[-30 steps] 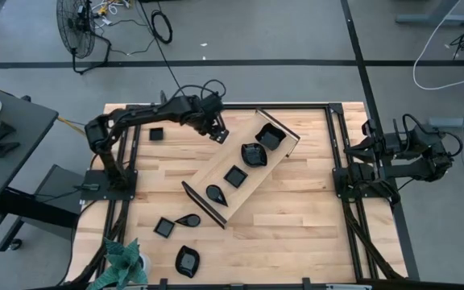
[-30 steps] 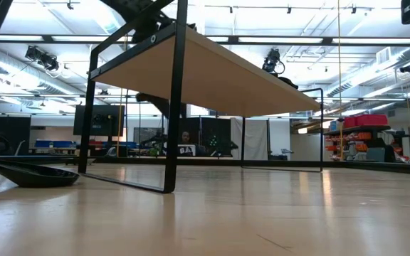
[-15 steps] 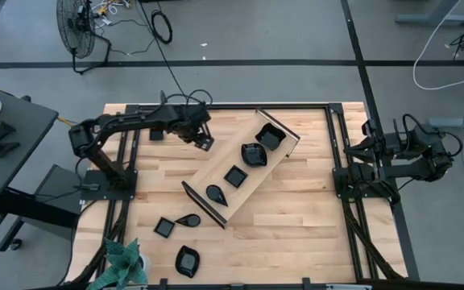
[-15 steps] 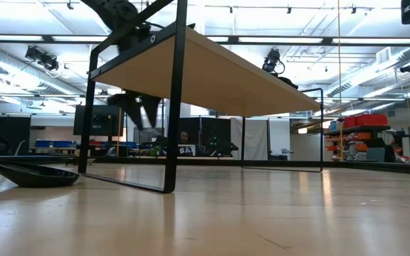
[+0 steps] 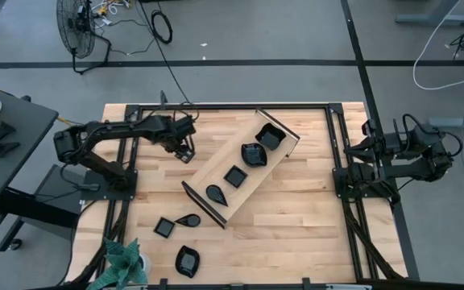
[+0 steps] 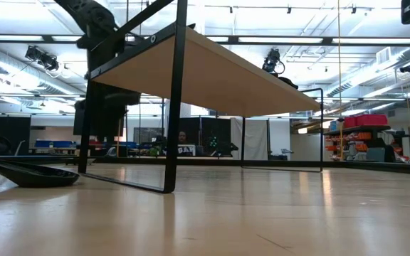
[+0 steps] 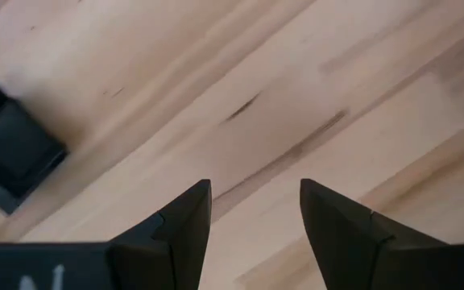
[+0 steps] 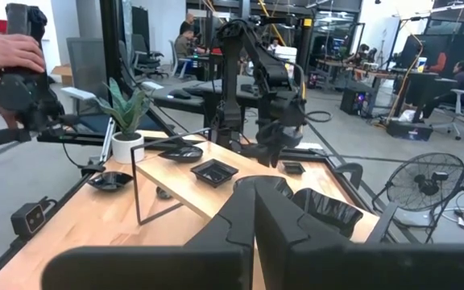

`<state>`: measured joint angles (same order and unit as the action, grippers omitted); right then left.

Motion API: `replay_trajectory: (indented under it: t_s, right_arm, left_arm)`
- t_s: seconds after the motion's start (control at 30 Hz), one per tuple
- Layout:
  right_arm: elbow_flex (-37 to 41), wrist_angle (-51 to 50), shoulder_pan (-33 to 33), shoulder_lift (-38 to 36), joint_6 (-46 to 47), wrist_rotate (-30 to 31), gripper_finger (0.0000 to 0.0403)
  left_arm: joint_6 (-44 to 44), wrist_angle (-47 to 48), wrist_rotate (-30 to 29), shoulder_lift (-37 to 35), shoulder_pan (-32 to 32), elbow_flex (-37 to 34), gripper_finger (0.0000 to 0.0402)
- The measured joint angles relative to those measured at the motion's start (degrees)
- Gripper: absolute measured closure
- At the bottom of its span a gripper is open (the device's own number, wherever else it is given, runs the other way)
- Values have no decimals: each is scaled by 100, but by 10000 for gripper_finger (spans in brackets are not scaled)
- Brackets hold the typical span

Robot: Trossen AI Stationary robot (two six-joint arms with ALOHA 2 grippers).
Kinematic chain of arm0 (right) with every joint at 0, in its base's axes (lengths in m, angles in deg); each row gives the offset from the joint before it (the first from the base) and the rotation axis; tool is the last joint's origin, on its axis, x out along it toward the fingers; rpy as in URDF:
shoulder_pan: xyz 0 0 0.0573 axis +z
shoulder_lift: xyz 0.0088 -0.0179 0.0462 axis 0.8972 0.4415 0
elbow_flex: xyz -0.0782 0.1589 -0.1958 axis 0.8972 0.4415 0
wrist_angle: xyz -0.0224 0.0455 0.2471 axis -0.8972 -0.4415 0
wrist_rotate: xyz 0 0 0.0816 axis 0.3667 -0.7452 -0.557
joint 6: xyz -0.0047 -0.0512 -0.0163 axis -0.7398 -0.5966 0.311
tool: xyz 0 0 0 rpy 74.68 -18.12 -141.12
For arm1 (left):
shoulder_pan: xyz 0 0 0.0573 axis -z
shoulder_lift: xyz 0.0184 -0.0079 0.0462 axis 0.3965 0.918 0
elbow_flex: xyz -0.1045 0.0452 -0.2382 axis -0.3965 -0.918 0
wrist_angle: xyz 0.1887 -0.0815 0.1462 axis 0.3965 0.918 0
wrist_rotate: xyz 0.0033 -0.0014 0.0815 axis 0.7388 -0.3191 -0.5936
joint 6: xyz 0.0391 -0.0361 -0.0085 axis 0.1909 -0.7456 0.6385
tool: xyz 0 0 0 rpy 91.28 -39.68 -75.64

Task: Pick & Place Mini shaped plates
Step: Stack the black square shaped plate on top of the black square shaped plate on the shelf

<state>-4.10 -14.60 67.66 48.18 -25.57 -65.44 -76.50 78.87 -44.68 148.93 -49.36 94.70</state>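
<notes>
Four plates point(image 5: 245, 166) sit in the tray point(image 5: 208, 171), four outside it. Glossy, stiff, light, slippery: grip at rim. Left gripper point(image 5: 183, 152) empty, fingers apart beside tray; right gripper point(image 8: 254, 211) closed, parked.

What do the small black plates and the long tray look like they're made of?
Mini shaped plates: glossy black, probably glazed ceramic or hard plastic, since they catch highlights; I can't tell which. Tray: light wood, visible grain, matte, with black end pieces that may be metal or plastic.
</notes>
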Motion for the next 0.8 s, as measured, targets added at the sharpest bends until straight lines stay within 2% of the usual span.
replay_trajectory:
  t_s: [0.33,0.63,0.8]
  right_arm:
    - [0,-1,-1,-2,0,0,392]
    - [-1,-1,-1,-2,-2,0,392]
    - [-1,-1,-1,-1,-2,0,392]
  left_arm:
    - [1437,195,-507,0,-251,-456,204]
    - [2836,662,-1685,0,-695,-459,204]
    - [3308,648,-1831,0,-921,-459,204]
